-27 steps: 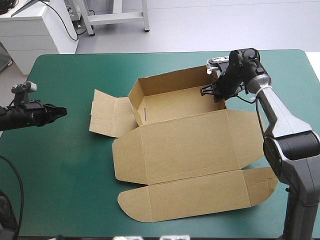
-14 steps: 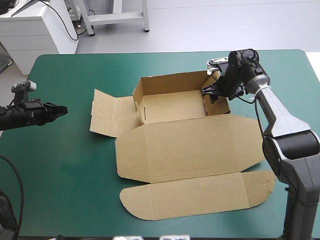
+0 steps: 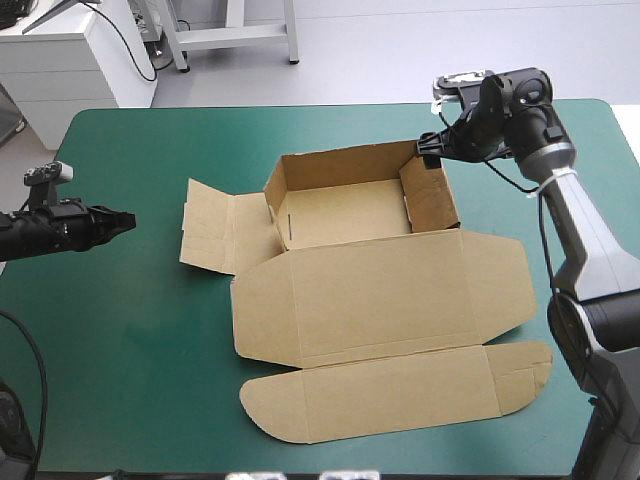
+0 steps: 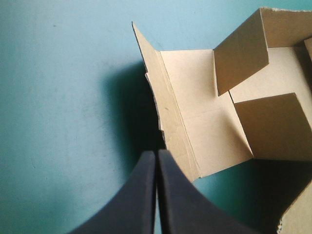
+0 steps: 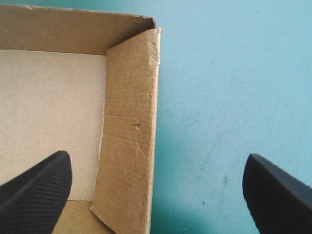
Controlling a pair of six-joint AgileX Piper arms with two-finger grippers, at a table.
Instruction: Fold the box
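1. Two grippers in play, neither one holding anything. The right gripper (image 3: 432, 150) has its black fingers spread wide and hangs just over the far right corner of the tray. The left gripper (image 3: 125, 220) is pinched into a single point, empty, hovering over the teal-green cover (image 3: 130, 330) a bit short of the board.
2. The box (image 3: 350, 205) sits around the middle of the table. It's a half-built tray, with its lid (image 3: 380, 300) lying flat toward the near edge and the rounded tuck flap (image 3: 390, 395) beyond that.
3. Step in hand, as I read it: the right wall (image 5: 129, 126) is standing doubled over and looks tucked, but that side still needs pressing down and the right gripper is clear of it.
4. The left flap (image 3: 215, 228) is lying out flat on the cover, with the small corner flaps standing at that end of the tray. That side is left to do too.
5. Next move probably falls to the right gripper. It needs to get back onto the right wall and press it down inside. The risk is the whole tray sliding, since nothing is bracing it.
6. No brand, label or print anywhere that I can read, just plain brown board. There's a tiny dark speck on the right wall in the right wrist view, which is likely a nick, though I can't be sure.
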